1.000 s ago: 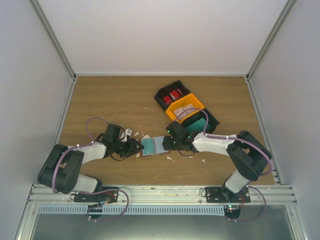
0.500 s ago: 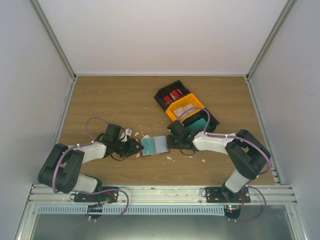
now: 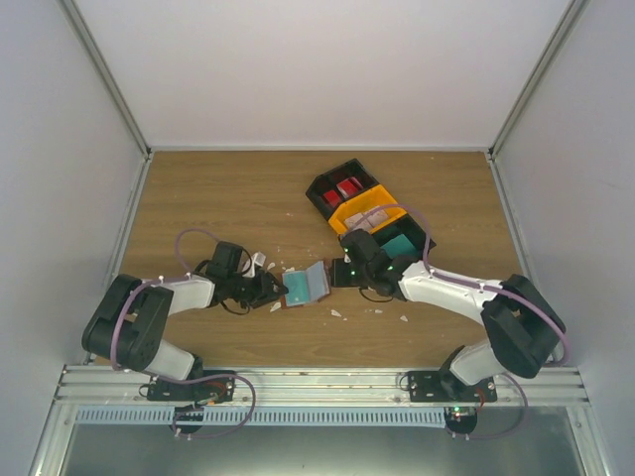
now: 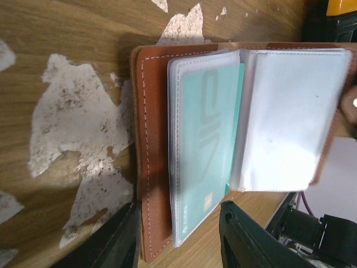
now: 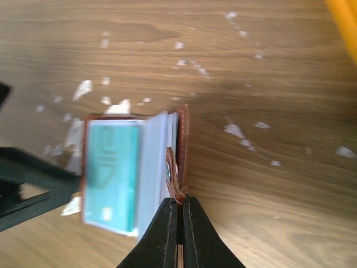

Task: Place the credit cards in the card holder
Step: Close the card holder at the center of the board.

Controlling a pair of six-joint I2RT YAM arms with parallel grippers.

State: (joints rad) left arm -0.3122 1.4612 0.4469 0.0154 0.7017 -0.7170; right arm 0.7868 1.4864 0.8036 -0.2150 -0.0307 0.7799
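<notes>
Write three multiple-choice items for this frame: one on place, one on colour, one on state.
1. Where is the card holder?
A. Against the back wall
B. Between the left hand and the right hand
C. Off to the far right side

2. What colour is the credit card showing inside the holder?
A. Red
B. Black
C. Teal

3. What state is the right hand in?
A. Shut on the holder's snap tab
B. Wide open in mid-air
C. Shut on a loose card

Answers:
1 B: the top view shows the open holder on the table with one hand at each end.
2 C: the left wrist view shows a teal card in the open holder.
3 A: the right wrist view shows the fingers pressed together on the brown tab.
</notes>
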